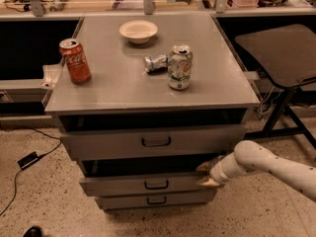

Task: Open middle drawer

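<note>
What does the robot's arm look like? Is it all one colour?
The arm is creamy white and smooth, like a fat round tube with a bulgy rounded joint. No cables or labels show on it. It narrows to a ribbed white wrist. The tool at its tip is a different colour, yellowish tan. It sits by the right end of the middle drawer.

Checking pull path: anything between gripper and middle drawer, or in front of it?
Nothing visible. The gripper sits at the middle drawer's right end, and the floor in front holds nothing; the black adapter lies well off to the left.
</note>
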### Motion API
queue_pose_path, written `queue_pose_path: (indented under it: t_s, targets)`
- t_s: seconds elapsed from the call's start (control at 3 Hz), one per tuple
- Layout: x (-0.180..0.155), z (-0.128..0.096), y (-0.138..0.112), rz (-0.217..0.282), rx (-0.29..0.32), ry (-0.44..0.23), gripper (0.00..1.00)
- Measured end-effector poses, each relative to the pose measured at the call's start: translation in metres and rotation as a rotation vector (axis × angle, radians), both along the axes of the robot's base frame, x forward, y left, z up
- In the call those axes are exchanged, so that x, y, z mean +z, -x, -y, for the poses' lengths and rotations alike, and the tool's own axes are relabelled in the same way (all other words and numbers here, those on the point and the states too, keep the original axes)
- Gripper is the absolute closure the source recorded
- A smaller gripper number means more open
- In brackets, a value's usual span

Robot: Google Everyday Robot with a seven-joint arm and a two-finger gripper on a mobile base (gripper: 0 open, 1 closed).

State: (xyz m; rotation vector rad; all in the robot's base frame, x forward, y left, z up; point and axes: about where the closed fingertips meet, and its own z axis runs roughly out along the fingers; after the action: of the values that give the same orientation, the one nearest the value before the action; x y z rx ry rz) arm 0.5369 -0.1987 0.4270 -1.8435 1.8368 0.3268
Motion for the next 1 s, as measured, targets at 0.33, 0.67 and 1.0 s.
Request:
queue_pose_path:
  t_s: [0.33,0.67,1.0]
  targets:
    - [0.0,0.0,0.0,0.0,0.0,0.0,0.3]
    - [0.0,0.0,0.0,0.0,0.0,0.0,0.06]
    - [0.0,0.0,0.0,0.0,0.0,0.0,0.0]
